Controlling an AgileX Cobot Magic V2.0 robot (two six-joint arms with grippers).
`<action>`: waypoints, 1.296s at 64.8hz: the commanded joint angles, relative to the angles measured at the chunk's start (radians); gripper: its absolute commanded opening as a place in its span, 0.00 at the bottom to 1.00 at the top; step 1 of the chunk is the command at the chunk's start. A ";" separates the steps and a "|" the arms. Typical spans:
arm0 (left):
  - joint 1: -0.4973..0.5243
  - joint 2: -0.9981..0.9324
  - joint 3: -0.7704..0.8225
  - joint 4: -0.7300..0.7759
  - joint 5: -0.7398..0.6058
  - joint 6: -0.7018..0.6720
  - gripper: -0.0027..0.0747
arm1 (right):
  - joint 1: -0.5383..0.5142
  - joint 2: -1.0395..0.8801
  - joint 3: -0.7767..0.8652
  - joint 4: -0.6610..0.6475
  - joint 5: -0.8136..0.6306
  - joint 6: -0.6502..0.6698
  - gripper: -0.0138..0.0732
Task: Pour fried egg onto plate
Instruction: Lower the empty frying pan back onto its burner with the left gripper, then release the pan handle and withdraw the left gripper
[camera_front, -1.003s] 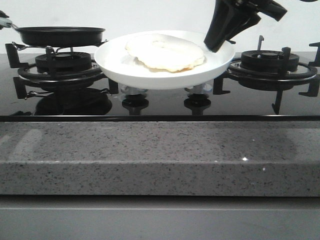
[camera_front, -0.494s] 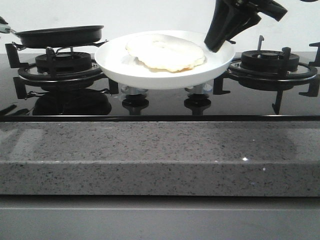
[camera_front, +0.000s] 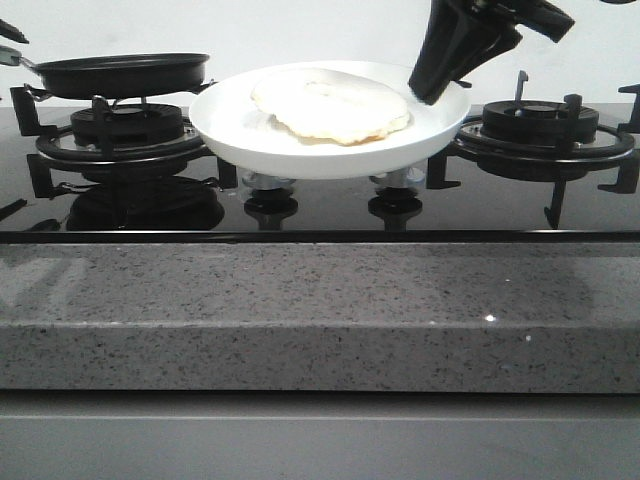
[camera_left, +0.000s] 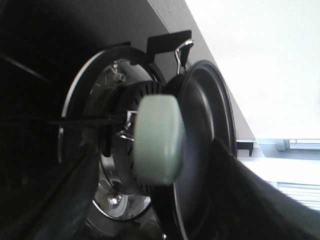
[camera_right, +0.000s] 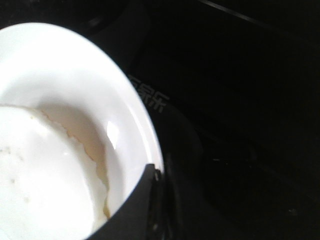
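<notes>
The white plate is held level above the middle of the stove. The fried egg lies on it, pale side up; it also shows in the right wrist view. My right gripper is shut on the plate's far right rim. The black frying pan sits empty over the left burner. In the left wrist view its pale green handle end lies between my left gripper's jaws, which stand wide on either side without touching it. One left fingertip shows at the front view's left edge.
The black glass hob has a left burner and a right burner with raised black grates. Two knobs sit under the plate. A grey speckled counter edge runs along the front.
The pan has shifted slightly and settled over the left burner. The left fingers have spread off the handle. The right arm, plate and egg have not moved.
</notes>
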 joint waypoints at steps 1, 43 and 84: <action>0.004 -0.053 -0.027 -0.056 0.058 0.002 0.63 | -0.002 -0.055 -0.028 0.044 -0.040 -0.003 0.09; 0.004 -0.066 -0.027 -0.023 0.143 0.012 0.16 | -0.002 -0.055 -0.028 0.044 -0.040 -0.003 0.09; 0.004 -0.248 -0.020 0.176 0.100 0.022 0.01 | -0.002 -0.055 -0.028 0.044 -0.040 -0.003 0.09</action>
